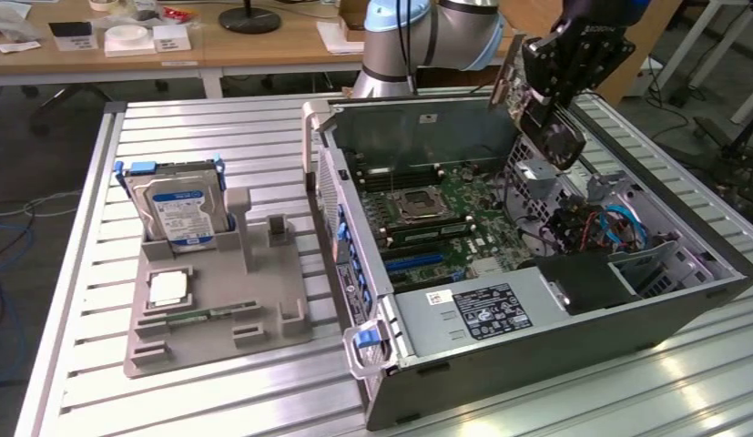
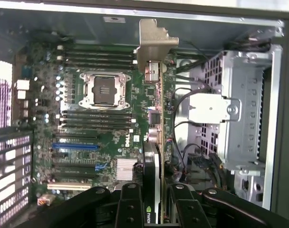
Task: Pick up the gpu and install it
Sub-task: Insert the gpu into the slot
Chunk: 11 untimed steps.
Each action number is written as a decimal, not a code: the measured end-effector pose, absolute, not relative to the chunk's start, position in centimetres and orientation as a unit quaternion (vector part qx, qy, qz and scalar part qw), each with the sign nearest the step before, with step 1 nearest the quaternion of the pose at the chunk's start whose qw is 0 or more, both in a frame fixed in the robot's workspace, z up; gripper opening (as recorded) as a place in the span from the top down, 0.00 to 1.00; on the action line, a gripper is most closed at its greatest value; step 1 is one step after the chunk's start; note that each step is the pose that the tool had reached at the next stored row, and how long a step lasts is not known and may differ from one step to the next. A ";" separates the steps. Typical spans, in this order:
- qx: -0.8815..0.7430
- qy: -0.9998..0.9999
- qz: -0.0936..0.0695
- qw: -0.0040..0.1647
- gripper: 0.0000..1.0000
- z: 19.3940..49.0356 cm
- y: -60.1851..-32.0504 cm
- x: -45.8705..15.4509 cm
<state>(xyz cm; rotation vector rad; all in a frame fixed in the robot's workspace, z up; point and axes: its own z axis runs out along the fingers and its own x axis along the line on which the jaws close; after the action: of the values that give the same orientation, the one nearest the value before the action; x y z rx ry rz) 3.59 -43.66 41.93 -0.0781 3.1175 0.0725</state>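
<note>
We see the gripper (image 1: 556, 91) clenched on the gpu (image 1: 558, 137), holding it edge-on in the air above the open computer case (image 1: 571, 346), well apart from the grey parts holder (image 1: 218, 300) on the table; in the wrist view the fingers (image 2: 130, 209) pinch the card on both faces, its silver bracket (image 2: 153, 45) pointing away; below lie the motherboard (image 2: 101, 123), a blue slot (image 2: 75, 146) and loose cables (image 2: 182, 104). We judge the risks thus: the card sits off line from the slots, so a descent could miss the slot; the bracket could catch the case wall; the cables could snag; a slim pinch may let it tilt.
</note>
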 end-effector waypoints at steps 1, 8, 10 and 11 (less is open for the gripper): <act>-0.035 0.999 0.023 0.011 0.73 41.9 -43.7 3.6; -0.098 0.995 0.024 0.009 0.73 41.9 -43.7 3.6; -0.116 0.993 0.024 0.009 0.73 41.9 -43.7 3.6; -0.125 0.992 0.025 0.009 0.73 41.9 -43.7 3.6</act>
<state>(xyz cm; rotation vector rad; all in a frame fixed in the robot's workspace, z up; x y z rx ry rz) 3.59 -43.66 41.89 -0.3902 3.0986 0.0770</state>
